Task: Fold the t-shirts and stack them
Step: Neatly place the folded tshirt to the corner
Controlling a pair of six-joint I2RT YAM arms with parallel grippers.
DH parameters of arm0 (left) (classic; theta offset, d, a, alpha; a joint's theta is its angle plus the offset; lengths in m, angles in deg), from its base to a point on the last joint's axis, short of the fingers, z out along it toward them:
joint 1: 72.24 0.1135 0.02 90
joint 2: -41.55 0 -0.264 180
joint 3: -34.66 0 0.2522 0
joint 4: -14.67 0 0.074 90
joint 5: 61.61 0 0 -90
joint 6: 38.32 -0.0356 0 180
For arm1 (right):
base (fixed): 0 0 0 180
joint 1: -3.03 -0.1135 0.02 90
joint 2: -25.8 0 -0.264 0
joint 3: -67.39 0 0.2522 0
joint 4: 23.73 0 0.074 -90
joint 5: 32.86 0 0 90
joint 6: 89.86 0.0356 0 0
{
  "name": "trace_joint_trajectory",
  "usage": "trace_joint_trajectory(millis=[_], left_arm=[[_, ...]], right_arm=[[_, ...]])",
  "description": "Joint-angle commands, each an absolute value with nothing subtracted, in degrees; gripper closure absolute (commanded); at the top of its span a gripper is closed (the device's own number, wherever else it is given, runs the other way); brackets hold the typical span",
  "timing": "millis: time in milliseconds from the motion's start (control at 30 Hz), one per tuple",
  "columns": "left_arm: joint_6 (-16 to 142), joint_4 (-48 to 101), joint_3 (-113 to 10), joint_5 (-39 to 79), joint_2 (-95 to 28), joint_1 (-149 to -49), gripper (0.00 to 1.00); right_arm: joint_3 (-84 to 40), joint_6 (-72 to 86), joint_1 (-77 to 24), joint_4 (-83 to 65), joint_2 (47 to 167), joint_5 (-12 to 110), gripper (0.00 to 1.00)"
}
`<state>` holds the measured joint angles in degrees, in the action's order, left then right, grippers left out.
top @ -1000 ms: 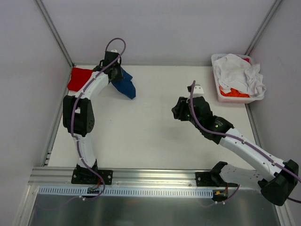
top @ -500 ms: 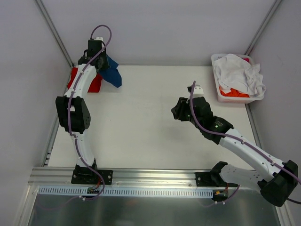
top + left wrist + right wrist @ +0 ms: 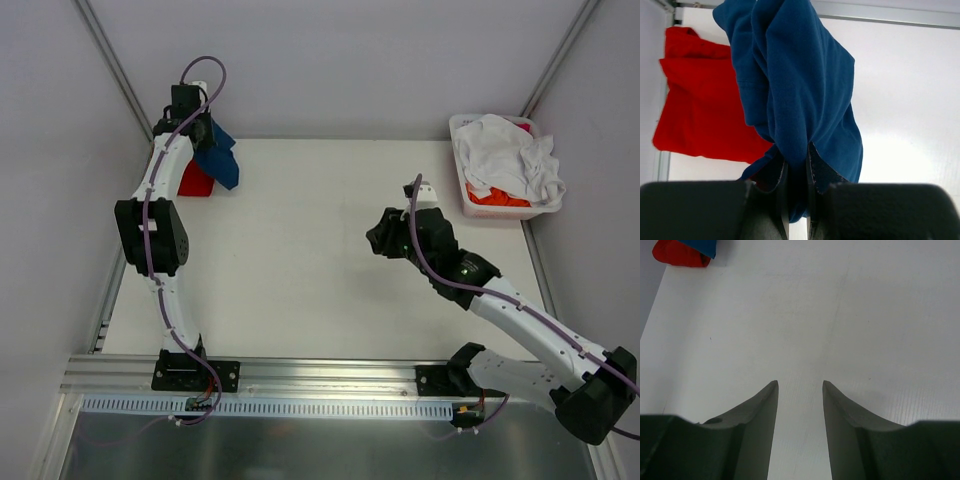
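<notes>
A navy blue t-shirt (image 3: 219, 158) hangs bunched from my left gripper (image 3: 200, 135) at the far left corner; the jaws are shut on its cloth (image 3: 795, 90), pinched at the left gripper (image 3: 797, 155). Beneath and left of it a folded red t-shirt (image 3: 194, 181) lies on the table, also seen as the red t-shirt (image 3: 700, 110) behind the blue cloth. White and orange t-shirts (image 3: 505, 160) sit heaped in the bin at the far right. My right gripper (image 3: 378, 238) hovers over mid-table, open and empty (image 3: 799, 385).
A white bin (image 3: 472, 203) stands at the back right against the frame. Metal frame posts (image 3: 115, 70) and grey walls close in the table's left, back and right sides. The table's bare white top (image 3: 300, 270) lies between the arms.
My left arm has swung left and back, carrying the hanging blue t-shirt from beside the red one to over it. The right arm has barely moved.
</notes>
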<state>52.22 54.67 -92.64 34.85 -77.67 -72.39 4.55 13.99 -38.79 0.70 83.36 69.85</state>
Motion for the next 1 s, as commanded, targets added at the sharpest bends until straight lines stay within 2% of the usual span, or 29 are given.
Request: trace_joint_trajectory(millis=[0, 433, 967], left_arm=[[50.28, 51.98, -94.15, 35.60, -76.49, -69.08, 1.00], [46.85, 50.22, -96.44, 37.62, -80.70, -64.86, 1.00], [45.00, 50.13, -98.90, 36.03, -77.19, -69.69, 1.00]], right_arm=[[5.29, 13.33, -37.93, -1.36, 81.52, 68.74, 0.56], [9.24, 14.82, -37.31, -2.94, 80.38, 62.15, 0.56], [11.53, 15.61, -36.96, -6.89, 83.72, 59.51, 0.56]])
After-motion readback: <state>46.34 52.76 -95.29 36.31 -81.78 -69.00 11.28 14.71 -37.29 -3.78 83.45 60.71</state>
